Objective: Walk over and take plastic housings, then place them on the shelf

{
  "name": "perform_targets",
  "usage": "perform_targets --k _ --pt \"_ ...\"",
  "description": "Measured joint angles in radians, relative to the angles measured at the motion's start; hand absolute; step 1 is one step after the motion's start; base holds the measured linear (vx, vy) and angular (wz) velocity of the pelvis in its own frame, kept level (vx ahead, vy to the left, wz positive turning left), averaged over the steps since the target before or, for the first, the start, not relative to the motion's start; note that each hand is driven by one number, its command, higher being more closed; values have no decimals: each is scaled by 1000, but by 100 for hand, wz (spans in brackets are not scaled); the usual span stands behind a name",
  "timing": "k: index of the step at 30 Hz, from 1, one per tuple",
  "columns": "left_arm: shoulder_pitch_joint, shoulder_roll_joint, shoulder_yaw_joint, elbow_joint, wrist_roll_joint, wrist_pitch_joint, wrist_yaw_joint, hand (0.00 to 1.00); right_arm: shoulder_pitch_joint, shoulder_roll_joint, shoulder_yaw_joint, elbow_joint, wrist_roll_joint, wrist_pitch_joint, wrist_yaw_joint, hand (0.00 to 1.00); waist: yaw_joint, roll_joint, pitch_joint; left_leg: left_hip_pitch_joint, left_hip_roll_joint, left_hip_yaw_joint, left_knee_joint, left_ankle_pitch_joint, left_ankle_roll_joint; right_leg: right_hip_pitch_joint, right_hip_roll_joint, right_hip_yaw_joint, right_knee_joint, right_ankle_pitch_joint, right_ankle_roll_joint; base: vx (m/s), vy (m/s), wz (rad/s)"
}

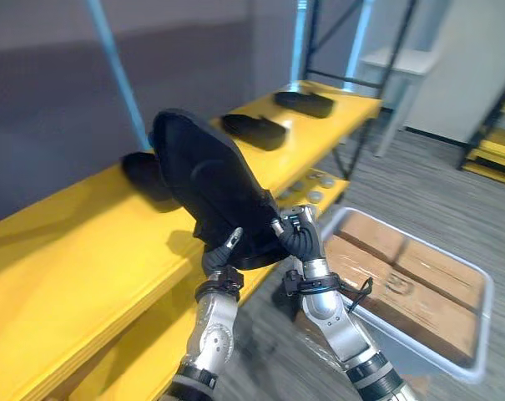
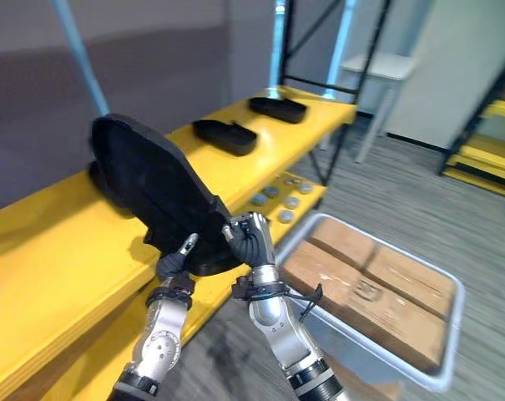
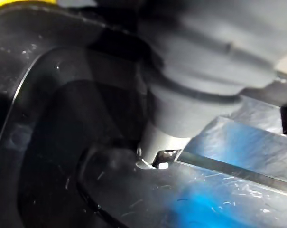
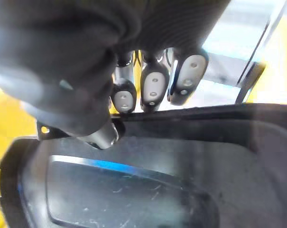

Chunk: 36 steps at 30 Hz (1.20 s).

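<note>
Housing [image 1: 206,180] clasped: left hand [image 1: 224,254], right hand [image 1: 300,234]

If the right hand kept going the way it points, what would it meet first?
Likely the held housing, since the right hand is itself shut on the black plastic housing; depth is unclear.

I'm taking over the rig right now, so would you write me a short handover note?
Hands: left hand and right hand both grip the lower edge of the held housing, which is tilted over the yellow shelf.
Done: three other housings lie on the shelf, one behind the held one and two farther along.
Left: set the held housing down on the shelf and let go.
Nearby: a grey crate of cardboard boxes sits on the floor to the right.
</note>
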<state>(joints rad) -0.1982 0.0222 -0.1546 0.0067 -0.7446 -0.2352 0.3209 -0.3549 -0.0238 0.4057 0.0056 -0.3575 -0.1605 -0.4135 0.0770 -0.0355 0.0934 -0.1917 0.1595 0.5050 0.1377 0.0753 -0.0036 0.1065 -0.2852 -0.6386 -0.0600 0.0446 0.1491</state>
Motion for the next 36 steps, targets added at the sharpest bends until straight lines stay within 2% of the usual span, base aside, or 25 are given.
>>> perform_targets --k 2,3,4,5,6,7,8,9,11,12,13,14,15,16,17,18,19,20,23,24,25,26,29,32,36 --pt "36 14 25 -87 107 5 6 100 18 32 1 -29 0 -9 11 100 3 -2 -3 5 -75 -59 8 -46 17 39 -77 -70 80 -28 31 234 176 97" --pt "42 10 29 -102 141 5 6 100 27 28 -2 -34 0 -16 14 100 2 5 -7 9 -91 -80 9 -53 22 38 -105 -78 142 -29 30 263 203 127" --pt "45 8 27 -109 213 12 6 100 52 10 -16 -42 15 -26 22 100 -1 19 -15 30 -117 -133 2 -54 36 27 -169 -85 315 -30 29 271 237 136" --pt "44 15 26 -114 287 16 6 100 73 5 -35 -44 26 -28 39 100 -13 15 -13 73 -152 -191 -13 -63 46 7 -240 -37 513 -8 -31 320 304 141" --pt "44 20 25 -123 317 19 6 100 83 4 -45 -47 32 -28 49 100 -17 14 -13 94 -165 -220 -24 -67 51 -22 -262 26 607 25 -76 306 236 149" --pt "44 39 24 -155 382 19 6 100 92 2 -59 -54 34 -29 64 100 -32 21 -8 119 -170 -295 -42 -76 64 -110 -230 213 807 -18 -64 307 119 168" --pt "43 56 24 -195 442 19 11 100 100 -1 -66 -75 33 -32 76 100 -48 16 -6 140 -175 -368 -61 -73 73 -186 -144 338 951 -107 -60 254 10 172" --pt "43 58 24 -211 478 18 15 100 101 -1 -73 -76 33 -38 83 100 -51 17 0 153 -178 -401 -69 -70 75 -208 -109 363 983 -148 -63 202 -26 155" --pt "43 62 24 -244 560 15 28 100 102 -1 -82 -78 34 -41 97 100 -54 17 3 182 -191 -485 -75 -67 69 -265 -50 375 925 -220 -69 197 -43 126" --pt "42 65 24 -250 569 14 28 100 105 -2 -86 -82 34 -43 101 100 -60 17 4 183 -195 -513 -75 -68 68 -279 -36 383 873 -232 -73 238 -119 129" --pt "41 69 18 -264 570 13 22 100 115 -4 -92 -105 34 -47 109 100 -64 17 6 180 -195 -557 -74 -70 64 -304 9 443 733 -235 -78 179 -179 126" --pt "41 69 16 -266 552 9 6 100 128 -11 -98 -128 34 -49 120 100 -66 16 8 175 -194 -600 -70 -75 54 -318 64 563 592 -235 -78 210 -227 122" --pt "41 70 11 -265 542 9 -4 100 133 -15 -104 -139 33 -49 126 100 -69 16 11 175 -194 -619 -68 -79 48 -317 89 631 529 -233 -77 162 -239 111" --pt "41 70 4 -265 530 8 -16 100 148 -20 -116 -162 33 -51 141 100 -70 9 15 173 -201 -651 -51 -95 24 -308 113 721 429 -201 -79 148 -260 101" --pt "36 81 4 -267 528 3 -31 100 166 -11 -121 -184 34 -51 152 100 -71 -27 28 175 -226 -665 -27 -123 -8 -291 90 738 383 -106 -46 133 -283 85" --pt "44 80 6 -267 522 -3 -39 100 170 -9 -120 -188 34 -52 159 100 -69 -31 30 175 -225 -670 -16 -136 -20 -273 83 730 374 -135 -6 117 -308 58" --pt "67 73 9 -267 511 -7 -46 100 177 -23 -123 -193 34 -52 173 100 -71 2 24 142 -182 -660 20 -161 -44 -251 113 697 324 -125 -23 105 -278 34" --pt "72 69 6 -268 511 -7 -50 100 184 -29 -128 -197 36 -53 180 0 -75 13 20 127 -160 -659 33 -166 -44 -241 130 672 296 -112 -32 123 -242 32" --pt "77 64 5 -267 501 -7 -84 100 208 -33 -139 -235 80 -57 213 0 -83 17 17 98 -88 -656 22 -159 -81 -177 186 586 171 -64 -70 119 -174 50" --pt "77 64 4 -266 493 -7 -88 100 210 -34 -145 -238 84 -58 219 0 -91 18 17 92 -73 -611 12 -154 -76 -167 186 561 158 -62 -72 85 -118 90" --pt "76 63 2 -258 492 -7 -95 100 219 -35 -153 -246 98 -57 228 0 -98 19 16 93 -27 -492 -3 -144 -55 -155 181 526 148 -62 -73 118 -83 84" --pt "77 57 2 -246 482 -6 -108 100 235 -39 -156 -265 107 -56 236 0 -95 25 15 102 -6 -418 -28 -94 -97 -150 179 504 146 -62 -73 114 -55 65" --pt "90 58 14 -219 450 8 -125 100 244 -29 -167 -272 128 -50 268 0 -81 24 14 128 -28 -422 -67 -83 -97 -133 160 488 134 -61 -70 68 57 21" --pt "109 70 35 -179 452 33 -136 100 274 5 -179 -327 159 -43 280 0 -83 23 14 161 -49 -413 -91 -80 -93 -94 143 486 101 -56 -61 38 103 1" --pt "106 70 44 -145 452 53 -161 100 294 3 -192 -344 191 -15 297 0 -89 24 12 185 -56 -395 -125 -68 -87 -85 139 492 81 -49 -49 -7 48 -11"
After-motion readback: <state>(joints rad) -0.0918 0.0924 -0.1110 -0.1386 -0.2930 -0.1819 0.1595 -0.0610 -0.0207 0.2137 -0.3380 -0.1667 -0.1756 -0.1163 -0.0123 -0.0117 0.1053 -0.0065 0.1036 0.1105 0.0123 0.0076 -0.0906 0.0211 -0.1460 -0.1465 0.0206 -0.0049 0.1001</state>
